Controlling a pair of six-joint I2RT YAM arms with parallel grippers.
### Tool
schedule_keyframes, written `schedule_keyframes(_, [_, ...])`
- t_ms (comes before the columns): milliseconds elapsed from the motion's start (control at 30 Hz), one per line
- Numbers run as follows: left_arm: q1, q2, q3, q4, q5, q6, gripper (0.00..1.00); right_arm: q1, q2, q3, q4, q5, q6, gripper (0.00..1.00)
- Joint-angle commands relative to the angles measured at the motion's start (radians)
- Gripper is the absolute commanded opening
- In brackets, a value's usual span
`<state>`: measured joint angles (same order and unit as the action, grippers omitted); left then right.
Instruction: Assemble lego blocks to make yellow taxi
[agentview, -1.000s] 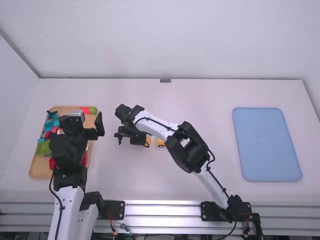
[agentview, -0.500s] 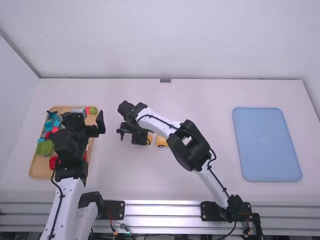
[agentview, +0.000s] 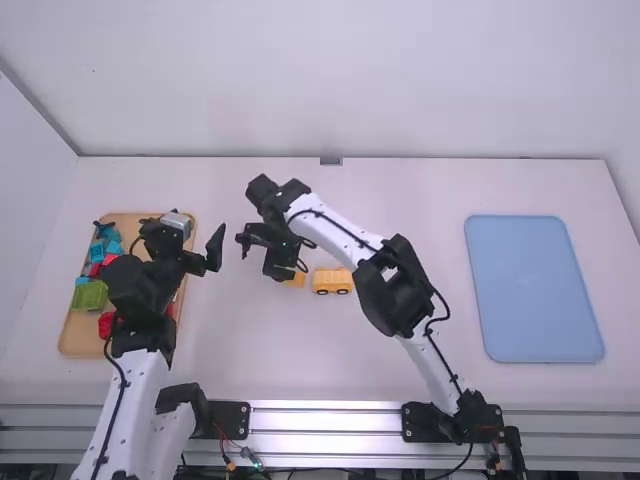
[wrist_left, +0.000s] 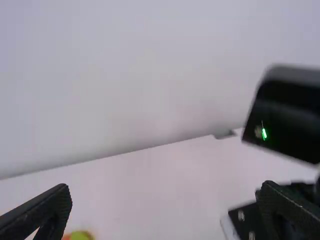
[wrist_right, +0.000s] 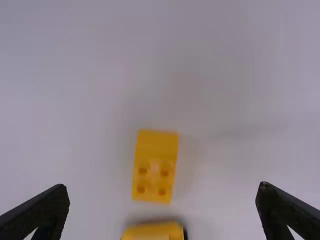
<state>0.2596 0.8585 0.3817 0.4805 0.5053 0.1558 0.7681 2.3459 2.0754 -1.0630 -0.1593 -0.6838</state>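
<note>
Yellow taxi body (agentview: 333, 279): long axis left-right, wheels (agentview: 342, 292) along near side.

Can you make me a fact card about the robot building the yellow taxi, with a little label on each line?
Wheeled piece: yellow piece with dark wheels, on the white table
Loose block: yellow block with four studs, near the wheeled piece but apart from it
Right hand: right hand, open, above the block
Left hand: left hand, open, near the wooden tray
Wooden tray: wooden tray, holding green, red and blue pieces
Blue tray: blue tray, off to the right
Taxi: not together yet
</note>
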Motion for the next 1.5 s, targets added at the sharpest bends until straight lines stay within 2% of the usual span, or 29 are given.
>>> schedule_keyframes(0, [0.016,0.102,0.039,-0.003,0.196,0.105,0.99,-0.065,-0.121,-0.012,-0.003,-0.116,-0.012,0.99])
schedule_keyframes(100, [0.016,0.282,0.129,-0.070,0.468,0.274,0.99,-0.132,-0.236,-0.163,0.095,-0.154,0.017,0.99])
schedule_keyframes(133, [0.016,0.311,0.145,-0.077,0.492,0.290,0.99,-0.141,-0.255,-0.193,0.118,-0.147,0.024,0.98])
schedule_keyframes(233, [0.015,0.484,0.239,-0.143,0.661,0.462,0.99,-0.183,-0.360,-0.387,0.270,-0.091,0.114,0.98])
schedule_keyframes(300, [0.014,0.554,0.281,-0.214,0.774,0.610,1.00,-0.202,-0.414,-0.484,0.343,-0.091,0.132,0.99])
schedule_keyframes(367, [-0.003,0.665,0.350,-0.363,0.856,0.826,0.99,-0.234,-0.509,-0.636,0.456,-0.128,0.142,0.99])
schedule_keyframes(400, [-0.007,0.680,0.360,-0.382,0.857,0.847,0.99,-0.239,-0.521,-0.657,0.471,-0.137,0.142,0.99])
schedule_keyframes(567, [-0.082,0.892,0.492,-0.678,0.797,1.181,0.99,-0.327,-0.674,-0.935,0.710,-0.322,0.118,0.99])
schedule_keyframes(633, [-0.119,0.943,0.523,-0.804,0.733,1.376,1.00,-0.360,-0.719,-1.033,0.789,-0.402,0.076,0.99])
schedule_keyframes(667, [-0.122,0.947,0.525,-0.812,0.727,1.389,0.98,-0.363,-0.722,-1.040,0.795,-0.407,0.072,0.99])
schedule_keyframes(733, [-0.174,0.994,0.555,-0.886,0.605,1.472,0.99,-0.405,-0.748,-1.144,0.908,-0.515,0.040,0.99])
schedule_keyframes(833, [-0.215,1.017,0.567,-0.871,0.503,1.429,1.00,-0.442,-0.749,-1.208,1.002,-0.607,0.041,0.99])
schedule_keyframes(967, [-0.267,1.072,0.568,-0.744,0.394,1.314,1.00,-0.504,-0.749,-1.275,1.088,-0.732,0.050,0.99])
schedule_keyframes(1167, [-0.271,1.107,0.558,-0.706,0.369,1.295,0.93,-0.541,-0.749,-1.280,1.081,-0.761,0.051,0.99])
schedule_keyframes(1467, [-0.259,1.152,0.559,-0.699,0.402,1.299,0.80,-0.540,-0.749,-1.280,1.084,-0.761,0.048,0.99])
